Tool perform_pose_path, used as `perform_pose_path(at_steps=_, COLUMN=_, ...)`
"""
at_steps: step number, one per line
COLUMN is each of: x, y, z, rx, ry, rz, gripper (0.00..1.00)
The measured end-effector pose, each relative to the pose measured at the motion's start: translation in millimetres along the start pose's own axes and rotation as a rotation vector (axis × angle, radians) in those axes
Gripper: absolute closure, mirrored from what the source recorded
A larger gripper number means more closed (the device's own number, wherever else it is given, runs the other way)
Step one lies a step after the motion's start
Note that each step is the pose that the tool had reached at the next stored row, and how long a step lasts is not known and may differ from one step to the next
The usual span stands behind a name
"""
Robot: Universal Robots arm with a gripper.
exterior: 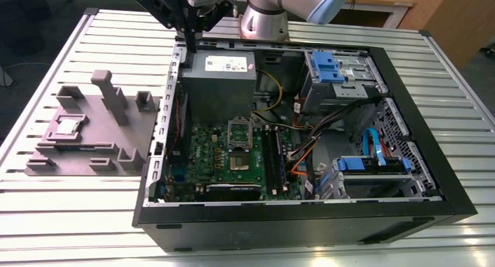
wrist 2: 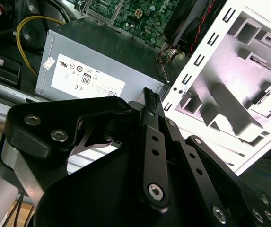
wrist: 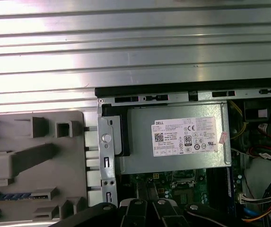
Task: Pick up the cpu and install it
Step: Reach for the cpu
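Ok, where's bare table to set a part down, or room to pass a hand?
Bare table slats border the grey fixture holding the cpu, in front of and behind it in the exterior view. Inside the case it is crowded: cables tangle beside the drive cages.

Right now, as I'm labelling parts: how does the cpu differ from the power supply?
The cpu is a small flat square chip; the power supply is a big box. The cpu rests on the grey fixture outside the computer case; the power supply is mounted inside it. The power supply carries a white label; the cpu's top looks plain silver. Both are greyish metal.
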State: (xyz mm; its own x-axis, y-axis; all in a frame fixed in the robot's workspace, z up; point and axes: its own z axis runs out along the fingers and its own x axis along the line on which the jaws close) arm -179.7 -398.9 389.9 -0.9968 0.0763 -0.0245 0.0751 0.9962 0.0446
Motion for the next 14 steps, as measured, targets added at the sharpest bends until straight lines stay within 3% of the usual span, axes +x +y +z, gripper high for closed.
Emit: perform_pose_path(at_steps=14, x=6.5, y=-0.5, z=-0.2, rx=0.0000, ry=0.0000, rz=0.000, gripper=0.90)
